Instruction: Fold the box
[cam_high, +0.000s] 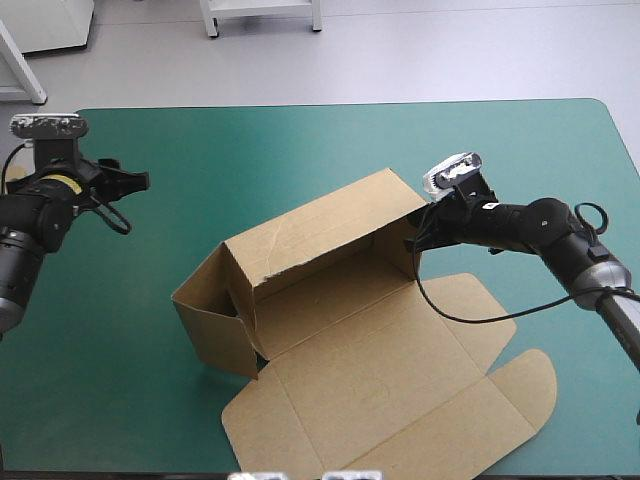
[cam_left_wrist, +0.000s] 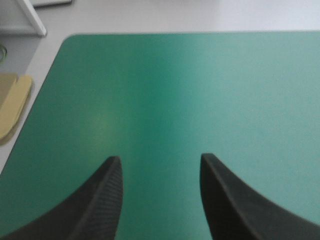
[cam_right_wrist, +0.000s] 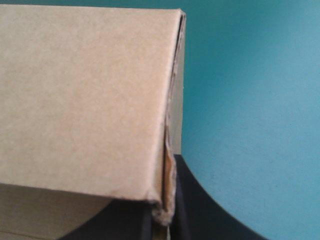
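While the left pincer (cam_high: 138, 180) hangs with its black fingers (cam_left_wrist: 102, 200) spread wide apart and nothing between them, the right pincer (cam_high: 413, 238) is all but closed on the brown box (cam_high: 330, 330), clamping a corner of a raised wall. In the right wrist view that wall's torn, layered edge runs straight down into the right pincer (cam_right_wrist: 167, 212), one finger (cam_right_wrist: 205, 205) on the outer side and the other mostly hidden behind the board. The wall's broad face fills the space ahead of the pincer, and the teal-green surface (cam_right_wrist: 250, 75) shows beside it.

From above, the box sits on the surface (cam_high: 200, 150) between the two pincers, close against the right one and well apart from the left one. Its long wall and the end wall nearer the left pincer stand up. A wide panel with rounded flaps lies flat on the side away from the gripped wall, toward the surface's near edge.

Only teal-green cover (cam_left_wrist: 200, 90) lies ahead of the left pincer (cam_left_wrist: 159, 162). A tan piece (cam_left_wrist: 12, 107) with a rounded end shows off to one side of it, past the surface's edge; what it is cannot be told.
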